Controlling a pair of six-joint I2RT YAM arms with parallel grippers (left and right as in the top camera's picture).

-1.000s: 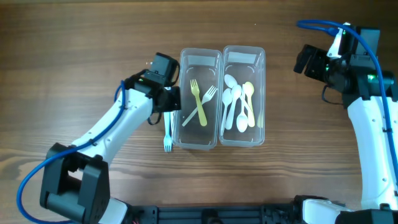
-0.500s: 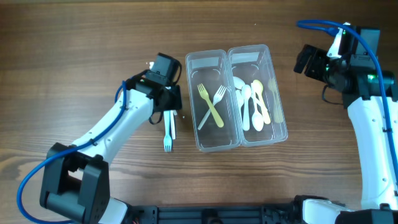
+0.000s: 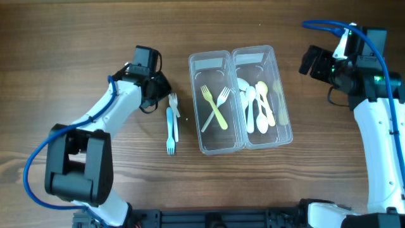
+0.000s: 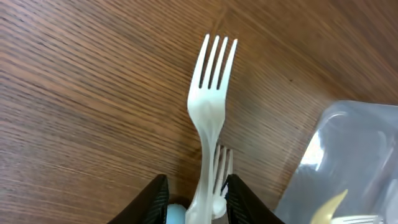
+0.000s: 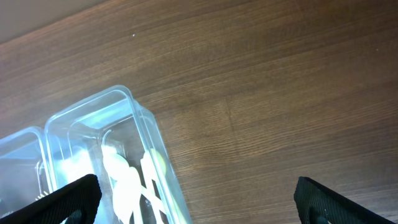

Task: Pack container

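The clear two-tub container (image 3: 221, 150) lies tilted at the table's middle. Its left tub holds a yellow fork (image 3: 219, 118) crossed with a white fork (image 3: 223, 98). Its right tub holds several white and yellow spoons (image 3: 258, 109). A white fork (image 3: 173, 101) and a blue fork (image 3: 169, 138) lie side by side on the table left of the container. My left gripper (image 3: 159, 94) is just up-left of them, jaws narrowly apart. In the left wrist view the white fork (image 4: 208, 106) runs between the jaw tips (image 4: 197, 202). My right gripper (image 3: 309, 62) is wide open and empty.
The container's corner shows in the left wrist view (image 4: 354, 155) and in the right wrist view (image 5: 93, 115), with bare wood to its right. The right arm stands along the table's right edge.
The container slid right and turned a second ago. Since then my left gripper has drawn back up-left, uncovering the white fork's tines. The right arm has not moved.
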